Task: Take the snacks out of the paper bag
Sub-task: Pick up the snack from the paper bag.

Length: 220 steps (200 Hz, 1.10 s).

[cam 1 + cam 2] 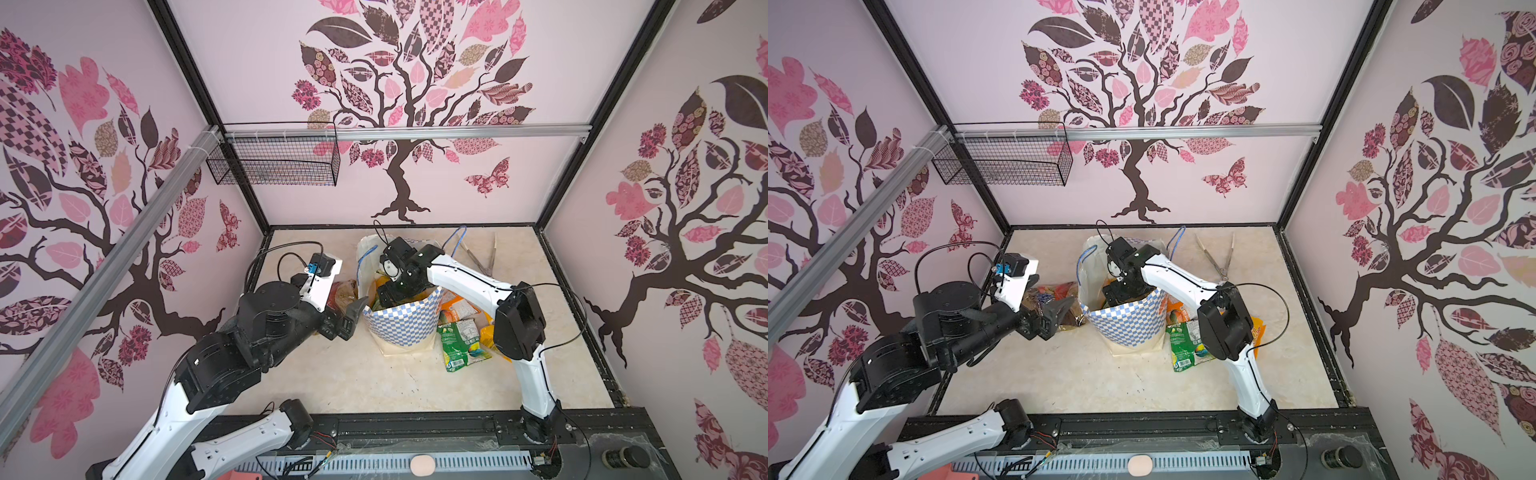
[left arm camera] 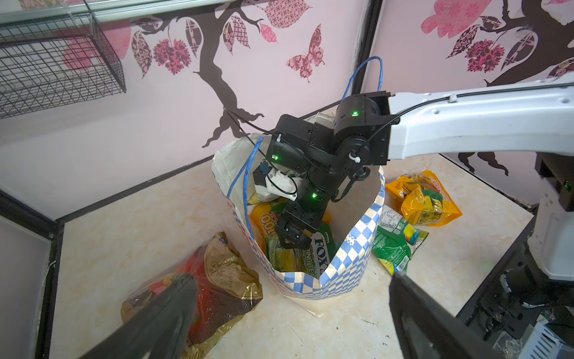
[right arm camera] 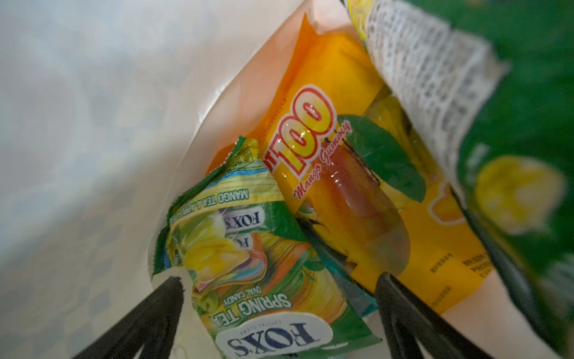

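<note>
Right gripper [image 3: 279,278], jaws wide, straddles the FOX'S Spring Tea packet [image 3: 248,248] inside the paper bag [image 2: 341,273]; left gripper [image 2: 292,278] likewise spread (empty). Risk: a shallow pinch could slip off crinkly film.

The right gripper [image 3: 279,281] plugs the mouth of the paper bag [image 1: 401,328], snacks [image 3: 341,186] packed beneath. In front of the bag the table [image 1: 353,382] lies bare (more packets [image 1: 461,343] crowd the bag's right side, tongs [image 1: 484,257] behind).

Saw a black wire basket [image 1: 274,164] hung from the aluminium rail [image 1: 457,131] against the tree-patterned back wall [image 1: 540,187]; noted thin metal tongs [image 1: 1224,273] lying splayed on the cream tabletop [image 1: 353,386], far right.
</note>
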Available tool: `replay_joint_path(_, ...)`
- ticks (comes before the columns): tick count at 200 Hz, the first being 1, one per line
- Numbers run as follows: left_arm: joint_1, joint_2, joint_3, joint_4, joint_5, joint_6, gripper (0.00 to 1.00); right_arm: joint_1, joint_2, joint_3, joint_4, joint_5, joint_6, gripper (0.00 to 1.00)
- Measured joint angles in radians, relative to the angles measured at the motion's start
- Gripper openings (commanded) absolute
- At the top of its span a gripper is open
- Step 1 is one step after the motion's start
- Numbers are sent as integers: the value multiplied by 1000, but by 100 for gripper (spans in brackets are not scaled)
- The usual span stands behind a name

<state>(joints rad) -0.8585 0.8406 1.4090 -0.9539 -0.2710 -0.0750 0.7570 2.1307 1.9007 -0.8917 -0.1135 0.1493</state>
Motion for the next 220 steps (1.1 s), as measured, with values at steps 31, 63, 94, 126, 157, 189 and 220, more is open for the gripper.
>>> replay_joint_path(31,0,19,0,-1,14,0,96,0,31,-14,8,11,0,99)
replay_joint_path(63,0,33,0,-1,24,-1,96,7,53,-78,55,13,-12,99)
replay_joint_path(94,0,30,0,-1,26,-2,97,9,48,-116,104,12,-14,100)
replay_joint_path(126,0,29,0,0,29,-4,96,10,35,-163,156,9,-11,99)
replay_joint_path(157,0,29,-1,0,30,-4,97,10,22,-201,198,9,-10,92)
replay_joint_path(189,0,29,-1,0,31,-4,96,9,19,-208,208,9,5,76)
replay_joint_path(220,0,28,-2,1,32,-5,96,10,18,-211,214,-3,6,55)
